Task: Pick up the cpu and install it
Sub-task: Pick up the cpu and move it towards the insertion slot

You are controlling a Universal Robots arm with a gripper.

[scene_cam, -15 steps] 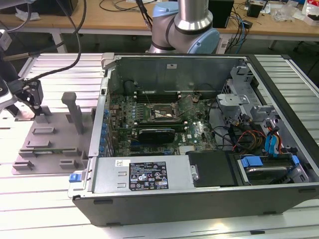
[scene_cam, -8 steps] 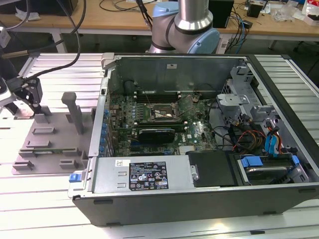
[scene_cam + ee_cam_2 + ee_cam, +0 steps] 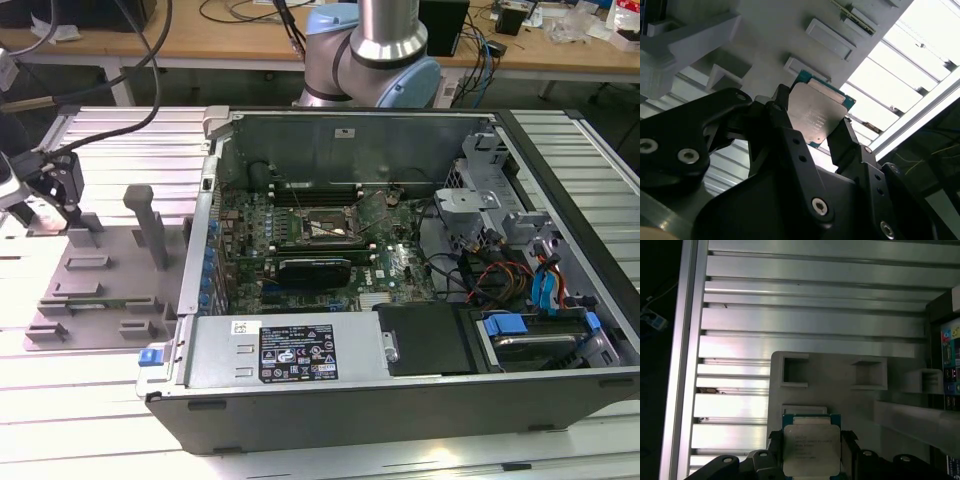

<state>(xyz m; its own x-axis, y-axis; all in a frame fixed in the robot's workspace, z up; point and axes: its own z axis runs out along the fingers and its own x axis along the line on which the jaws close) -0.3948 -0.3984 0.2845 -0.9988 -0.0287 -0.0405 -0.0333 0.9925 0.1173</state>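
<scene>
The cpu [image 3: 811,447], a flat square chip with a silver-grey metal top and a green rim, sits between the two black fingers of my gripper [image 3: 811,452], which is shut on its opposite edges. In the second wrist view the cpu [image 3: 817,115] is likewise clamped by the gripper [image 3: 814,124], just over the grey fixture plate [image 3: 775,30]. In the exterior view my gripper [image 3: 70,212] hangs over the far end of the grey fixture plate [image 3: 100,290], at that view's left. The open socket [image 3: 322,229] lies on the motherboard inside the computer case.
The open computer case [image 3: 400,400] stands to the exterior view's right of the fixture, with cables, a drive cage and a black power supply inside. An upright grey post [image 3: 150,225] rises from the fixture near the gripper. Ribbed aluminium table [image 3: 810,320] surrounds the fixture.
</scene>
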